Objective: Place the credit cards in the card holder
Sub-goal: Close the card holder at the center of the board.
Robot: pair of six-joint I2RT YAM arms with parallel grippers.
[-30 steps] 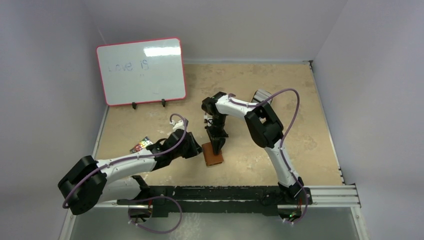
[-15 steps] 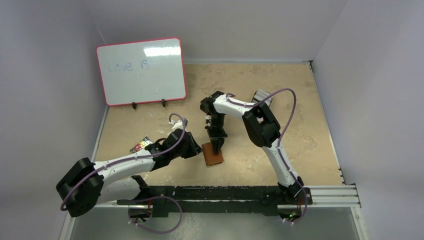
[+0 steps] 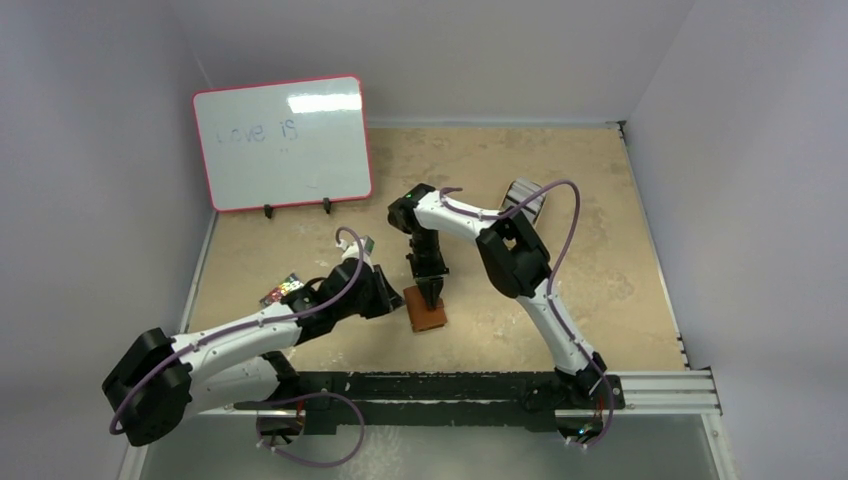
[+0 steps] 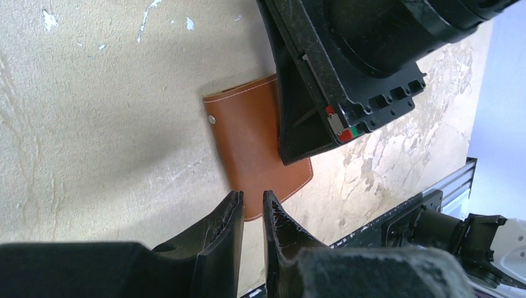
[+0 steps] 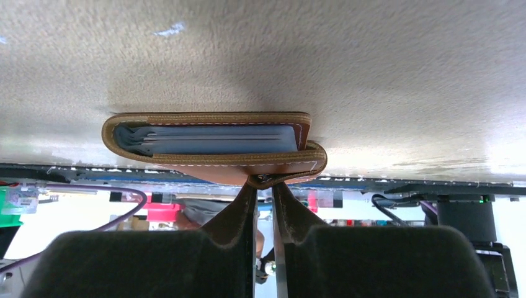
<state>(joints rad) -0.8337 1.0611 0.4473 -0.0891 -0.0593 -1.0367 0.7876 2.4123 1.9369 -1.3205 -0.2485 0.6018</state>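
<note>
Beige speckled tabletop (image 3: 600, 270), pale walls on three sides, both arm bases on a black rail (image 3: 480, 385) at the near edge.

- Left gripper (image 4: 252, 202): low over the table at the near-left corner of the card holder (image 3: 430, 317). Jaws drawn nearly together with only a thin slit, nothing between them.
- Card holder: just past the rail, mid-table, lying flat and folded over. Its long axis runs near to far, canted slightly. Snap button (image 4: 212, 118) sits by one long edge.
- Right gripper (image 5: 263, 186): comes down on the holder's far end, fingertips pinched on the edge of the upper leather leaf.
- Clear plastic sleeves: pale blue-grey edges stacked between the leaves, showing at the far end.
- Left of the holder: the credit cards, small and multicoloured.
- Far back: whiteboard (image 3: 283, 142) on its stand.

Judgement: loading looks not yet begun, since the cards still lie on the table. Likely left: opening the holder and putting the cards in.
</note>
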